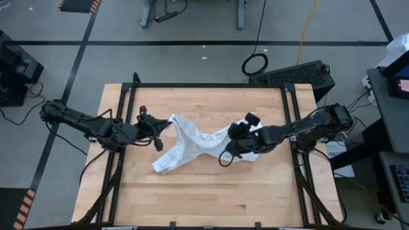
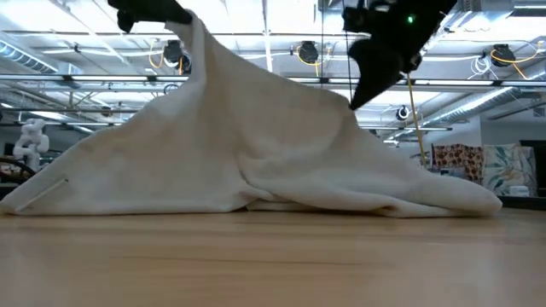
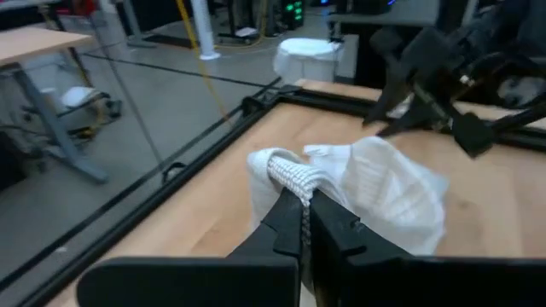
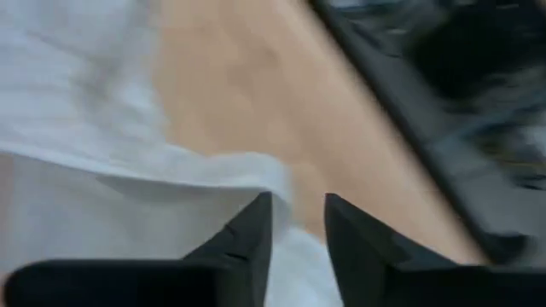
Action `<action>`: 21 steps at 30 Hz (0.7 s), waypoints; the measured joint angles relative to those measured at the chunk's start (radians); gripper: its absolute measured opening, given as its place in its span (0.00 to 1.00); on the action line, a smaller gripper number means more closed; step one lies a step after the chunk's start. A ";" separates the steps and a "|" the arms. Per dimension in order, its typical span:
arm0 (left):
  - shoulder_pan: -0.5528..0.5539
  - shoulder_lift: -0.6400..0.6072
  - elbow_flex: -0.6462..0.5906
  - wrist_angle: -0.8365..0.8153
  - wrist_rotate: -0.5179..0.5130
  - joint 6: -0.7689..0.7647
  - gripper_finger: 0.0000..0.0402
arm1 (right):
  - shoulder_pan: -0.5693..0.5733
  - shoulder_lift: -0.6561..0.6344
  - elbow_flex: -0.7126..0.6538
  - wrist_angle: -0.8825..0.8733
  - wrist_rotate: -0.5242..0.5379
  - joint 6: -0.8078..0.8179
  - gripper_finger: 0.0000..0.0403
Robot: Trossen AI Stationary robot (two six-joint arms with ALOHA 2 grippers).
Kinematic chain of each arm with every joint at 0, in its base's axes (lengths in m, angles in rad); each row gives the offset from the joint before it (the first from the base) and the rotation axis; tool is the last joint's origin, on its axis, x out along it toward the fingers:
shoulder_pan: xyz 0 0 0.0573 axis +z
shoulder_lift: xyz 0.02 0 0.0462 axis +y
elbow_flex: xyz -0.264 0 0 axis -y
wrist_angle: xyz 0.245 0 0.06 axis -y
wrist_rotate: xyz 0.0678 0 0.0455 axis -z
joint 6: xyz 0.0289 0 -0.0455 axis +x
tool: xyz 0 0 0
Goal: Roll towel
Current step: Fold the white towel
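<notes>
The white towel (image 1: 192, 144) lies crumpled in the middle of the wooden table, with one end raised. It also shows in the low view (image 2: 256, 145). My left gripper (image 1: 165, 124) is shut on the raised end at the towel's left, above the table (image 2: 175, 13). My right gripper (image 1: 233, 137) stands over the towel's right part, its fingers a little apart (image 4: 299, 217), with its tips at the cloth's sloping ridge (image 2: 357, 98). The towel's lower edges rest on the table. My left gripper pinches a bunched, gathered edge of the towel (image 3: 290, 175) between its two fingers, several layers together. The held end is lifted. The cloth slopes down from it like a tent, and its far parts (image 2: 444, 192) lie on the table. I cannot tell whether my right gripper touches the towel.
A black metal frame (image 1: 291, 108) runs along the table's edges. Bare wood (image 1: 204, 204) lies between the towel and the near edge. A black case (image 1: 300, 73) and cables sit on the floor beyond the far edge.
</notes>
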 joint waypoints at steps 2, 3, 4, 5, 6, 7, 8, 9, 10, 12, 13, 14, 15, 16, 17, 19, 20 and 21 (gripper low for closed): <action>0.000 0.000 0.000 -0.022 -0.021 0.000 0.02 | -0.030 0.000 -0.023 -0.041 0.066 -0.002 0.32; 0.000 0.000 0.000 -0.030 -0.031 -0.001 0.02 | -0.047 0.000 -0.039 -0.053 0.097 -0.009 0.34; 0.000 0.001 0.000 -0.038 -0.043 -0.002 0.02 | -0.064 -0.001 -0.056 -0.052 0.119 -0.023 0.36; 0.000 0.003 0.000 -0.046 -0.055 -0.003 0.02 | -0.082 -0.003 -0.075 -0.048 0.130 -0.038 0.37; 0.000 0.005 0.000 -0.053 -0.067 -0.006 0.02 | -0.101 -0.005 -0.093 -0.039 0.127 -0.054 0.38; 0.000 0.005 0.000 -0.067 -0.078 -0.013 0.02 | -0.119 -0.006 -0.107 -0.028 0.106 -0.071 0.39; 0.001 0.005 0.000 -0.079 -0.090 -0.023 0.02 | -0.136 -0.006 -0.120 -0.012 0.064 -0.087 0.39; 0.001 0.005 0.000 -0.089 -0.107 -0.030 0.02 | -0.148 -0.007 -0.133 -0.002 0.023 -0.097 0.40; 0.001 0.004 0.000 -0.108 -0.124 -0.045 0.02 | -0.157 -0.012 -0.145 0.000 -0.011 -0.106 0.39; 0.002 0.005 0.000 -0.165 -0.161 -0.088 0.02 | -0.167 -0.026 -0.155 -0.002 -0.051 -0.114 0.39; 0.003 0.005 0.000 -0.192 -0.179 -0.116 0.02 | -0.171 -0.033 -0.156 0.000 -0.066 -0.117 0.39; 0.003 0.005 0.000 -0.219 -0.196 -0.142 0.02 | -0.175 -0.041 -0.157 -0.001 -0.085 -0.123 0.39; 0.003 0.005 0.000 -0.243 -0.211 -0.164 0.02 | -0.180 -0.051 -0.157 0.000 -0.105 -0.135 0.39; 0.003 0.005 0.000 -0.264 -0.217 -0.186 0.02 | -0.187 -0.065 -0.158 0.013 -0.125 -0.160 0.39; 0.003 0.005 0.000 -0.281 -0.220 -0.205 0.02 | -0.194 -0.079 -0.157 0.039 -0.148 -0.191 0.39; 0.003 0.005 0.000 -0.296 -0.231 -0.213 0.02 | -0.217 -0.109 -0.157 0.087 -0.225 -0.273 0.39; 0.003 0.005 0.000 -0.295 -0.233 -0.213 0.02 | -0.232 -0.120 -0.157 0.120 -0.282 -0.320 0.39; 0.003 0.005 0.000 -0.295 -0.234 -0.213 0.02 | -0.249 -0.128 -0.157 0.151 -0.340 -0.364 0.39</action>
